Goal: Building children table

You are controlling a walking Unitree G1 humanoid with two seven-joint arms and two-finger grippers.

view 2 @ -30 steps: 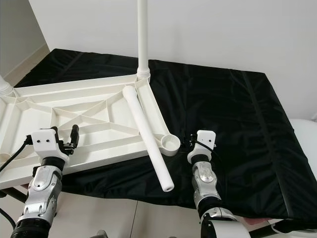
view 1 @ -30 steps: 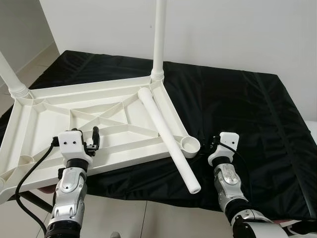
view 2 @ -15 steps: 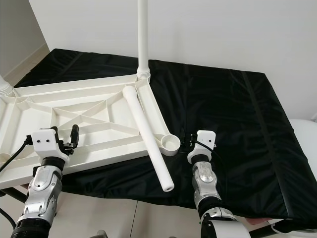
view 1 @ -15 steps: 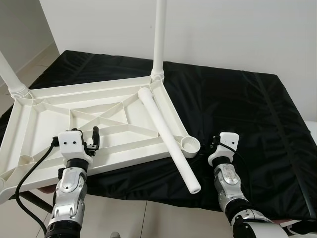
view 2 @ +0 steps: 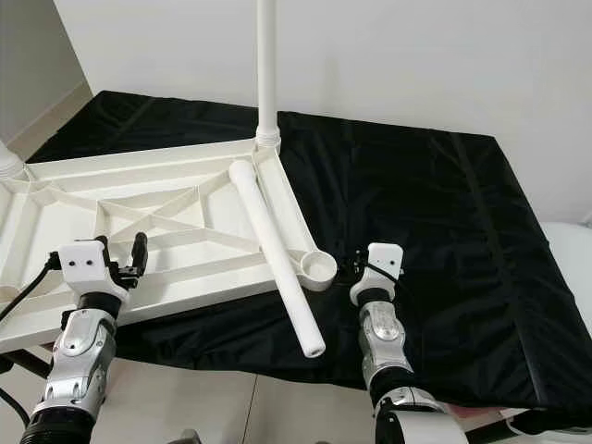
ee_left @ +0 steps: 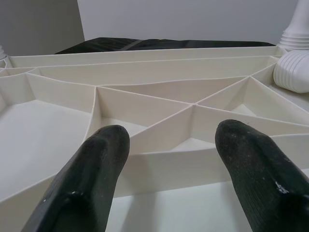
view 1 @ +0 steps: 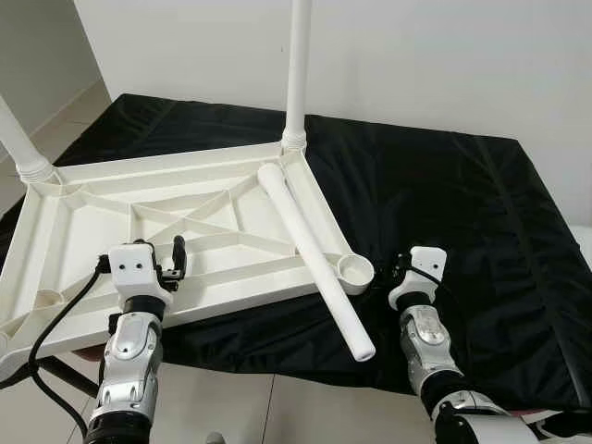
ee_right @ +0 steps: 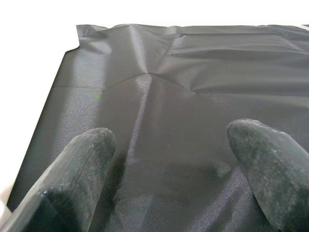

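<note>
A white plastic tabletop (view 2: 139,231) lies upside down on a table covered with a black cloth (view 2: 425,213), its ribbed underside facing up and its near left part hanging past the cloth's edge. One white leg (view 2: 266,65) stands upright in the far corner socket, and the base of a second leg (view 2: 7,162) shows at the far left corner. A loose white leg (view 2: 275,254) lies along the tabletop's right rim, its near end jutting past the tabletop's edge beside the unfilled corner socket (view 2: 318,268). The left end effector (view 2: 139,252) is over the tabletop's near rim. The right end effector (view 2: 356,266) is just right of that socket, above the cloth.
</note>
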